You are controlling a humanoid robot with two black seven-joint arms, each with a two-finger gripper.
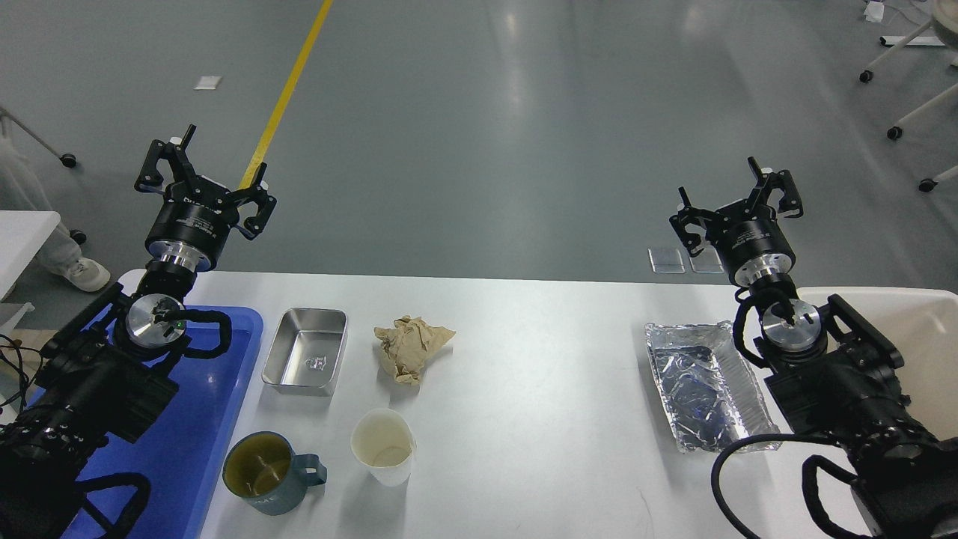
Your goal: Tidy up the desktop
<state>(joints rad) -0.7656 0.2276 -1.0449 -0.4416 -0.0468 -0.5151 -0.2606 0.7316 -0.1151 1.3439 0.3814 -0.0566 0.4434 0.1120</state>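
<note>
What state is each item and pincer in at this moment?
Left pincer: open, empty, raised.
Right pincer: open, empty, raised.
Steel tray: upright.
Brown paper: crumpled.
Paper cup: upright, empty.
Mug: upright.
Foil tray: crinkled, empty.
Desktop: untidied.

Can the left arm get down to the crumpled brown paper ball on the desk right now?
Probably yes. The left end effector is open and empty, raised beyond the white desktop's far edge. Nothing covers the crumpled brown paper ball; the rectangular steel tray sits apart beside it.
</note>
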